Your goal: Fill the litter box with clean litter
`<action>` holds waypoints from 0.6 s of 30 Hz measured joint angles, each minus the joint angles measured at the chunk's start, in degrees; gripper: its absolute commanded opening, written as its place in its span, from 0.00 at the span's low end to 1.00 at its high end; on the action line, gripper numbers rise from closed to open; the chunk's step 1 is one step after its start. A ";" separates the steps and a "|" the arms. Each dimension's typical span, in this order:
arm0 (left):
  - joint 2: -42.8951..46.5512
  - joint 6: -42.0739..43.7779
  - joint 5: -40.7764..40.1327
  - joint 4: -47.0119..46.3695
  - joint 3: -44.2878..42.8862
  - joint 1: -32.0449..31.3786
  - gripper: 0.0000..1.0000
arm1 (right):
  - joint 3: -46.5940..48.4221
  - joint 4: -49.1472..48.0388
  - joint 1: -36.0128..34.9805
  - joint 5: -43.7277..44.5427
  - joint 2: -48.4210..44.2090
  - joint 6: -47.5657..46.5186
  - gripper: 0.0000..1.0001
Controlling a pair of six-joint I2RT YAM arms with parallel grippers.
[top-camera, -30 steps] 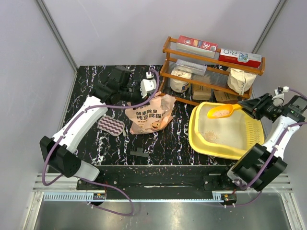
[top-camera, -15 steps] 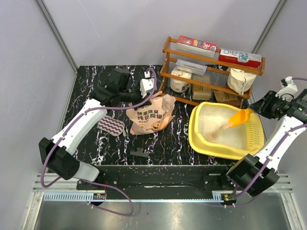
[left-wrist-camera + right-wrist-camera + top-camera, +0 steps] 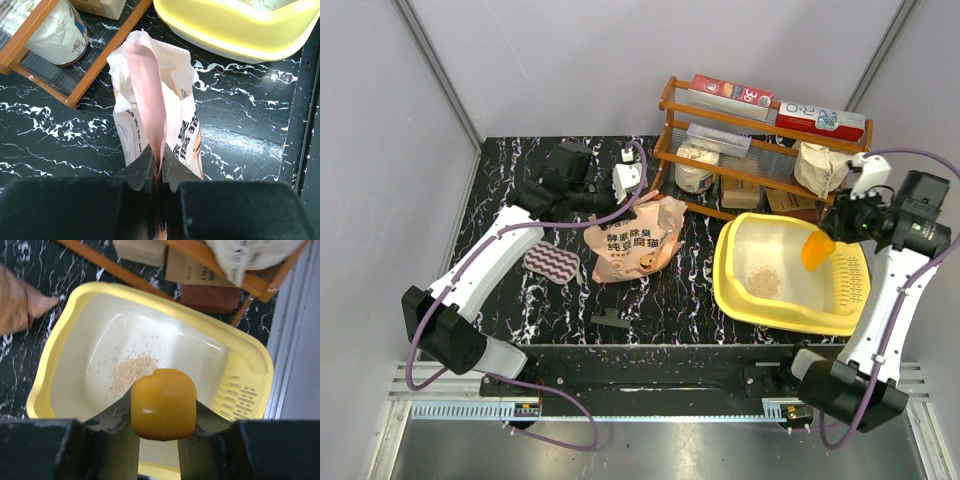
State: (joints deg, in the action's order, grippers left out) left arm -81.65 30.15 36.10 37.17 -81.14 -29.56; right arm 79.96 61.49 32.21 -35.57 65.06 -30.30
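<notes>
The left tool (image 3: 156, 150) is nipped almost shut on the top lip of the litter bag (image 3: 150, 90). The bag stands on the worktop (image 3: 250, 125) directly ahead of and below it, mouth gaping. The bag is soft, crinkly film with loose weight low down, so I judge it will slump or fold if released. The upper seam, where it is pinched, is the sensible hold for keeping the mouth up.

The right tool (image 3: 162, 412) is closed part-way around the scoop (image 3: 162, 397), which hangs tipped beneath it. The scoop is stiff, smooth, light plastic, best gripped by the handle as here. Whether any grains remain inside it I cannot tell, as only its back shows.

The litter box (image 3: 62, 357) lies straight under the right tool. The clean litter (image 3: 132, 371) there is only a small thin heap on the floor, so filling has barely begun. The granules are dry and free-running and will likely scatter if tipped from high up.
</notes>
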 measured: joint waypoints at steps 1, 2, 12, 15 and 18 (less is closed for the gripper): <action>-0.09 0.02 0.00 0.09 -0.13 0.00 0.08 | -0.87 -0.13 -2.69 1.66 -0.92 -0.33 0.00; -0.20 0.09 0.00 0.11 -0.24 0.00 0.08 | -1.36 -0.04 -4.33 2.67 -1.53 -0.48 0.00; -0.33 1.03 -0.07 0.63 -0.59 0.00 0.08 | 19.17 -3.32 -11.85 1.27 4.17 15.02 0.00; -0.48 1.05 -0.04 0.63 -0.66 0.00 0.08 | 21.11 -11.93 -14.08 -4.94 6.62 27.87 0.00; -1.05 1.01 -0.11 0.68 -1.25 0.00 0.08 | 19.50 -18.73 -20.46 -8.15 9.16 37.70 0.00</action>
State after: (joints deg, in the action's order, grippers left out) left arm -82.70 31.16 35.99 37.85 -82.39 -29.56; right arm 99.46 42.76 11.75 -43.72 74.22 7.40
